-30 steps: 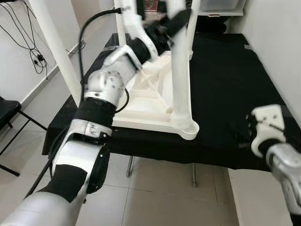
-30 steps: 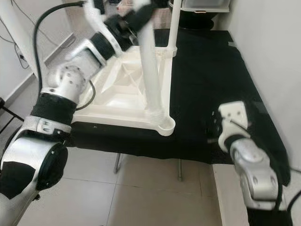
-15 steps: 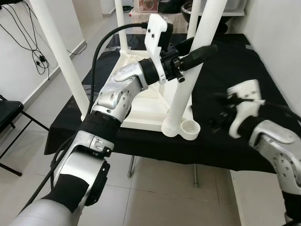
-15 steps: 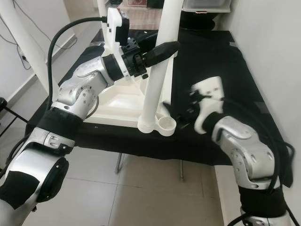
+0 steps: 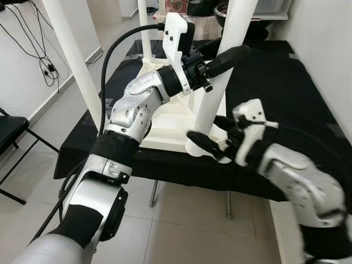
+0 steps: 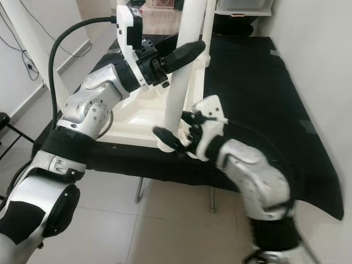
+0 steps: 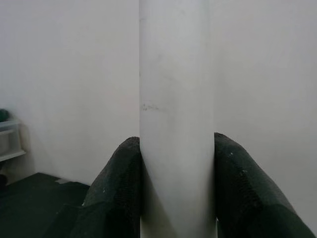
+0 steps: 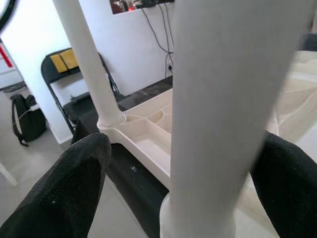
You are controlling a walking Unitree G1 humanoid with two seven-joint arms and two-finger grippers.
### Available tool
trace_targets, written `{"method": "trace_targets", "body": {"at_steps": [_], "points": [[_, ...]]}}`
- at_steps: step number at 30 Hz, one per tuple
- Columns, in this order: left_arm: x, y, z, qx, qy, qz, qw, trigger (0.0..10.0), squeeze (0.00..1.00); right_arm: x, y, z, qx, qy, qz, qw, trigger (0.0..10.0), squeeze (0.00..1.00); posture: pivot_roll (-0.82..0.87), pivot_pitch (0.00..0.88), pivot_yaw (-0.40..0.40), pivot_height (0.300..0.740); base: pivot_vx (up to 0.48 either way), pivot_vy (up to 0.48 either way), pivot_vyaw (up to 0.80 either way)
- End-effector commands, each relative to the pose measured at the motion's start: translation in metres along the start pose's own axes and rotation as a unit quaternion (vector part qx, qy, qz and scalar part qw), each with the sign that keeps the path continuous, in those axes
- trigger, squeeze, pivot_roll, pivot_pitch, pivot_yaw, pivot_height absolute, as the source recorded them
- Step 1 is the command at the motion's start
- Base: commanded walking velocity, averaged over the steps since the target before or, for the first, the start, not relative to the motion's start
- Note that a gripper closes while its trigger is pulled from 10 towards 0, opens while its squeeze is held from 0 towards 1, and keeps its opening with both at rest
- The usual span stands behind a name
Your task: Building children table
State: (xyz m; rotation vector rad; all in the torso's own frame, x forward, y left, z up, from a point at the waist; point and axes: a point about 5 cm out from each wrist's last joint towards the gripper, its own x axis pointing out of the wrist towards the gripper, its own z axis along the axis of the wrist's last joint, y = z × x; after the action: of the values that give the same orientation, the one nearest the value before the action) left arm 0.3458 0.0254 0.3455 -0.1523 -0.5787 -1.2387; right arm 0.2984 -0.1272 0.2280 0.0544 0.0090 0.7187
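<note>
The white table top (image 5: 165, 124) lies upside down on a black-covered table (image 5: 275, 82). A white leg (image 5: 212, 104) rises just left of the empty socket at its near right corner, leaning a little to the right. High on this leg my left gripper (image 5: 234, 52) is shut, and the left wrist view has the leg (image 7: 176, 99) pressed between both pads (image 7: 116, 188). My right gripper (image 5: 212, 135) is open at the foot of the leg, one finger on each side, and it partly hides the corner socket. In the right wrist view the leg (image 8: 223, 99) stands between the spread fingers (image 8: 74, 183).
Another white leg (image 5: 71, 60) stands at the near left corner, and a third (image 5: 144, 22) further back. A black folding chair (image 5: 11, 129) and hanging cables (image 5: 38, 60) are on the left by the wall. The table's front edge runs just below my right gripper.
My right gripper has swung in from the right side of the table to the foot of the leg. The left gripper has kept its hold while the leg went from upright to leaning.
</note>
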Motion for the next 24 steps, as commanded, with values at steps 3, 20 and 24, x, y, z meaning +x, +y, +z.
{"method": "trace_targets", "body": {"at_steps": [3, 20, 24], "points": [[0.003, -0.003, 0.003, -0.017, -0.023, 0.001, 1.000, 0.0, 0.00, 0.010, 0.009, 0.001, 0.035, -0.037, 0.015, 0.999, 10.0, 0.00, -0.02, 0.086, 0.009, 0.740, 0.000, 0.000, 0.00], [0.007, -0.005, 0.006, -0.022, -0.030, 0.003, 0.999, 0.0, 0.00, 0.028, 0.028, -0.001, 0.030, -0.068, 0.032, 0.997, 0.0, 0.00, -0.01, 0.084, 0.004, 0.740, 0.000, 0.000, 0.00], [0.009, -0.006, 0.007, -0.022, -0.030, -0.001, 0.999, 0.0, 0.00, 0.032, 0.033, -0.005, 0.011, -0.055, 0.037, 0.998, 0.0, 0.00, -0.01, 0.080, 0.003, 0.740, 0.000, 0.000, 0.00]]}}
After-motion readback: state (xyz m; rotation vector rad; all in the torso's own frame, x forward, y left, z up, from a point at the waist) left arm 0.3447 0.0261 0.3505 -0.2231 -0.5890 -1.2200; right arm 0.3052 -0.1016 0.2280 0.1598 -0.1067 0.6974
